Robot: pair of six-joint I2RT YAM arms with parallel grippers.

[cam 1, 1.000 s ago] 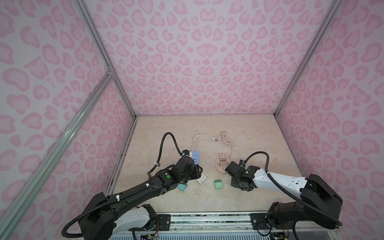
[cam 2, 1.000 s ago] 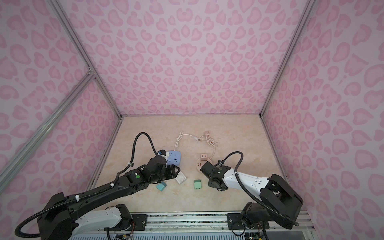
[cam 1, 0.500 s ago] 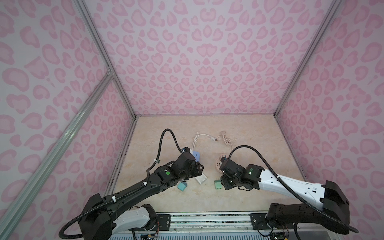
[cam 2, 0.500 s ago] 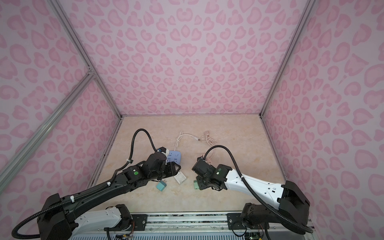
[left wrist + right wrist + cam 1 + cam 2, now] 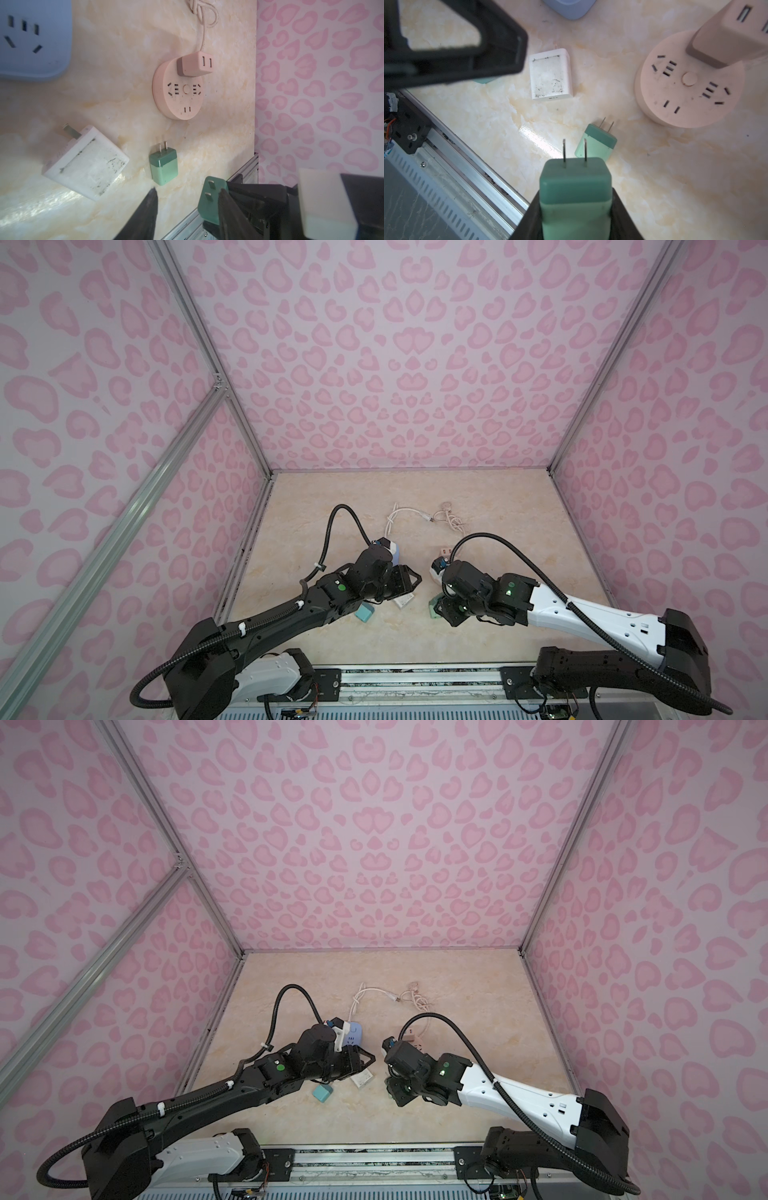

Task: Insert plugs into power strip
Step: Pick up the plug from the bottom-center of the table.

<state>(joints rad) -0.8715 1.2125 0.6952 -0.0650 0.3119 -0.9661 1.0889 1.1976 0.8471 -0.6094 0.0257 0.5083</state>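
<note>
Your right gripper (image 5: 575,197) has swung in from the strip (image 5: 675,112), clamped on a mint plug (image 5: 574,178) at its wrist view's lower centre, probably light, stiff and slick: grip the flat sides, not the prongs (image 5: 574,153); left gripper (image 5: 415,580) gapes empty.

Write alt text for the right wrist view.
The right gripper holds a mint green plug, prongs pointing out over the table. Beyond lie a second mint green plug, a white square adapter and a round pink power strip with a pinkish-tan adapter plugged in.
</note>
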